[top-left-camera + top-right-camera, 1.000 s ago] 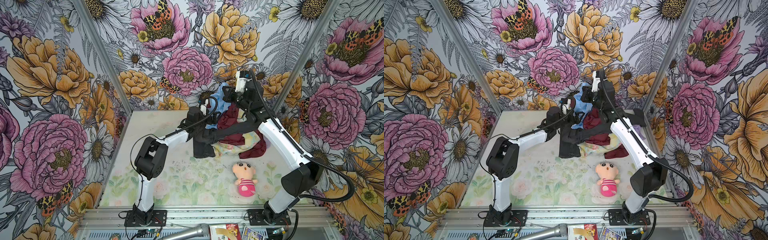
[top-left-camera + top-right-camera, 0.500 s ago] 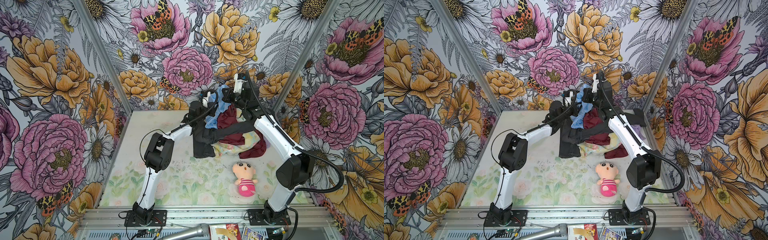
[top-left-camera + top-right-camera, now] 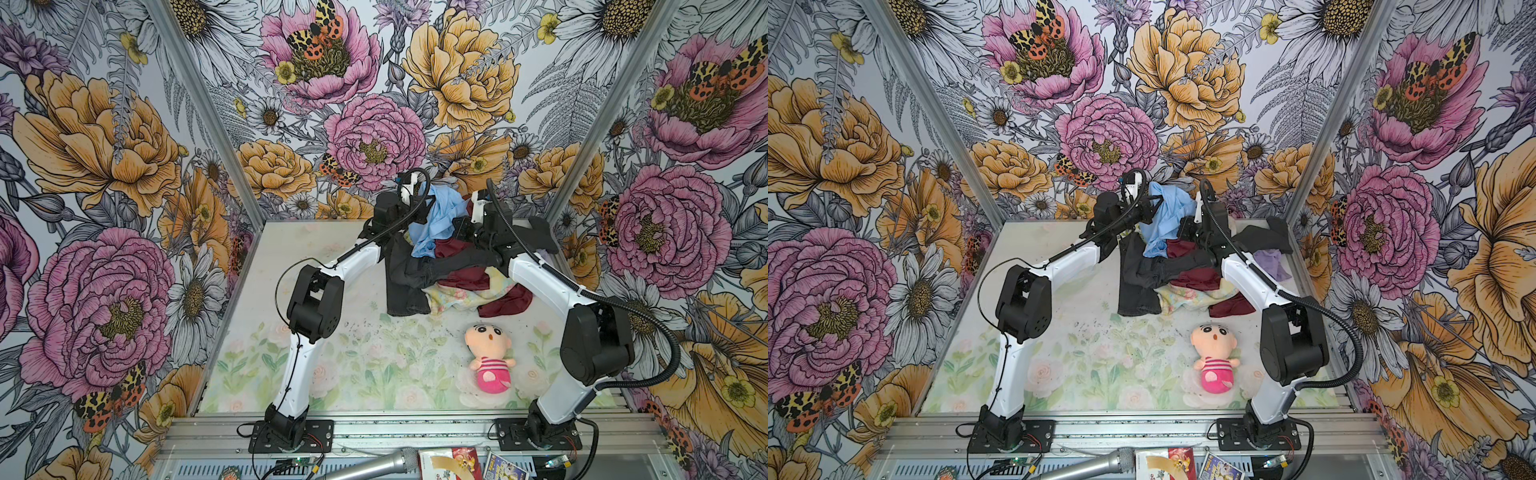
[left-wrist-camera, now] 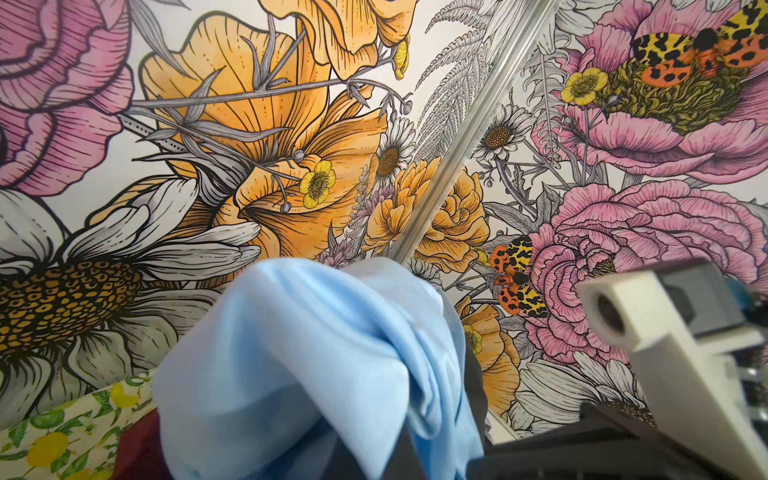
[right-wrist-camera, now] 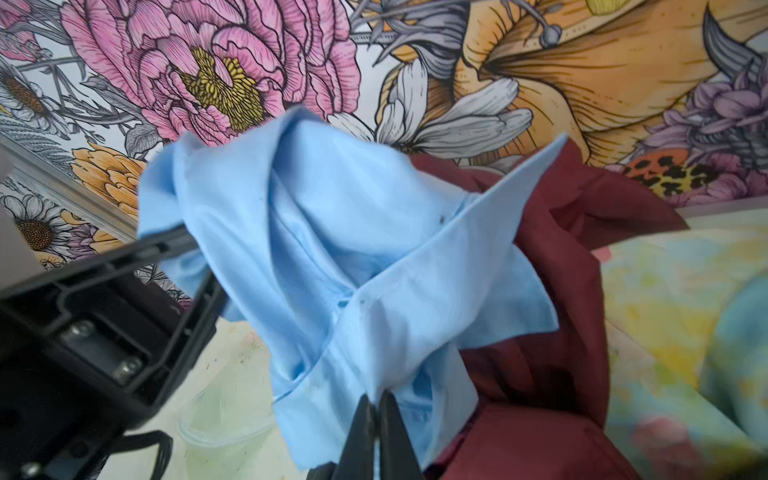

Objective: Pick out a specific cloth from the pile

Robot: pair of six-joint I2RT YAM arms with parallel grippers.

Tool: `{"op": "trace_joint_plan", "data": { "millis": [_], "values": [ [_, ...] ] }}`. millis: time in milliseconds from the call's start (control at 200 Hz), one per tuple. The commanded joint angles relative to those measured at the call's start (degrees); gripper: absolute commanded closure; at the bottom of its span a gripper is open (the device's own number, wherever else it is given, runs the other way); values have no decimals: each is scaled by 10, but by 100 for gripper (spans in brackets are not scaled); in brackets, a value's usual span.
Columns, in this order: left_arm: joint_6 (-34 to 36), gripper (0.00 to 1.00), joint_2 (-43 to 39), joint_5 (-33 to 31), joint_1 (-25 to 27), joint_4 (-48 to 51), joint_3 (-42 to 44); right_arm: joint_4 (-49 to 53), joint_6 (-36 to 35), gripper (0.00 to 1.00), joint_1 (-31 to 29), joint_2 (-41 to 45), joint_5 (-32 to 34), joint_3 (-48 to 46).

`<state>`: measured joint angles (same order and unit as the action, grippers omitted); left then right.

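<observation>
The cloth [image 3: 440, 216] [image 3: 1169, 216] is a plain sky-blue garment hanging in the air above the back of the pile [image 3: 440, 274] [image 3: 1167, 274]. My left gripper [image 3: 422, 200] [image 3: 1152, 204] is shut on its upper left part. In the left wrist view the cloth [image 4: 311, 353] drapes over the fingers and hides them. My right gripper [image 3: 461, 226] [image 3: 1185, 226] [image 5: 376, 399] sits lower on the right, its fingers nearly together with a fold of the cloth [image 5: 332, 232] pinched at the tips. Maroon fabric [image 5: 561, 291] lies just behind.
A plush doll [image 3: 490, 353] [image 3: 1214, 357] lies on the table in front of the pile. A lavender cloth [image 3: 1273, 262] and a black garment [image 3: 536, 232] lie by the right wall. A lemon-print cloth [image 4: 62, 436] sits below the left gripper. Flowered walls close in three sides.
My left gripper rose from the pile's left side to the raised cloth and shut on it. The right arm came down from its higher hold, and the cloth now hangs between both grippers.
</observation>
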<state>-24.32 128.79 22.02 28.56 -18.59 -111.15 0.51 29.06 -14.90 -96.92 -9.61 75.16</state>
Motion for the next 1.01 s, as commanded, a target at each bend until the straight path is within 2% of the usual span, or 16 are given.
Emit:
{"op": "trace_joint_plan", "data": {
  "millis": [0,35,95,160,245,300,435,515,740,890,1001],
  "values": [
    [-10,100,-18,18,4,29,-67,-60,-23,63,5,51,-14,-55],
    [-9,100,-18,18,7,45,-82,-75,-23,51,6,63,-16,-83],
    [-8,100,-19,18,9,69,-104,-108,-13,38,7,81,-18,-135],
    [-11,100,-19,13,12,98,-131,-163,9,30,7,102,-19,-197],
    [-12,100,-15,11,12,142,-171,-247,32,24,4,119,-19,-278],
    [-1,100,-13,6,14,184,-205,-264,31,23,2,124,-9,-301],
    [39,100,2,-10,15,330,-318,-230,5,20,-4,125,14,-304],
    [51,100,-2,-10,12,385,-351,-231,1,19,-9,122,13,-304],
    [64,100,-63,22,-14,451,-337,-238,-10,19,-30,114,13,-293],
    [72,100,-117,30,-28,453,-304,-233,-21,19,-50,107,26,-281],
    [74,100,-138,35,-38,464,-318,-223,-28,19,-58,102,39,-272]
  ]
}}
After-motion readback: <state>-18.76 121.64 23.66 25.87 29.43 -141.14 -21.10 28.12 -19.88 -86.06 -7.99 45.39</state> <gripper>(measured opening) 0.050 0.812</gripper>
